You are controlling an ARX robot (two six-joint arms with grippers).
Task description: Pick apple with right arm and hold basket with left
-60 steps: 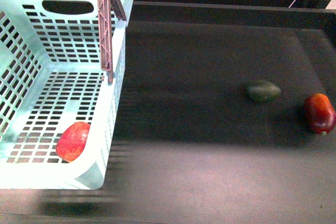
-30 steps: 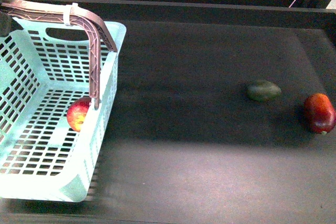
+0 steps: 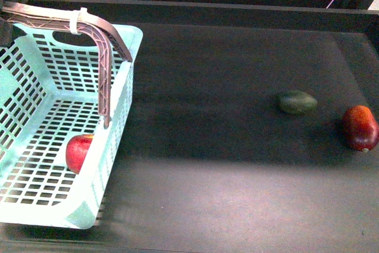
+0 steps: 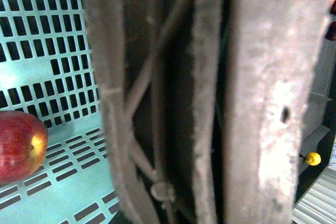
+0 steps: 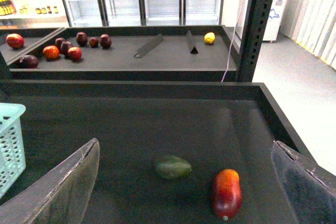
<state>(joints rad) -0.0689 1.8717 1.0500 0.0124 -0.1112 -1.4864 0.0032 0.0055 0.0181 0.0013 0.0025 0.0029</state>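
Note:
The mint-green basket (image 3: 65,69) is at the left of the dark table, tilted, with its brownish trussed handle (image 3: 98,28) raised. The red apple (image 3: 80,152) lies inside on the slotted floor by the near right wall; it also shows in the left wrist view (image 4: 18,145). My left gripper is shut on the basket's handle (image 4: 252,103), which fills that view and hides the fingers. My right gripper (image 5: 185,145) is open and empty, high above the table's right part, far from the apple. The basket's corner (image 5: 10,140) shows at that view's edge.
A dark green oval fruit (image 3: 297,102) and an elongated red-orange fruit (image 3: 360,127) lie on the table's right side. The table has a raised back rim (image 3: 237,13). Behind it is a shelf with several dark red fruits (image 5: 63,45), a lemon (image 5: 209,38) and a steel post (image 5: 260,24).
The basket has swung lower and away from the camera, then steadied. The apple rolled to the back of the basket floor and then forward again. The right-side fruits have not moved.

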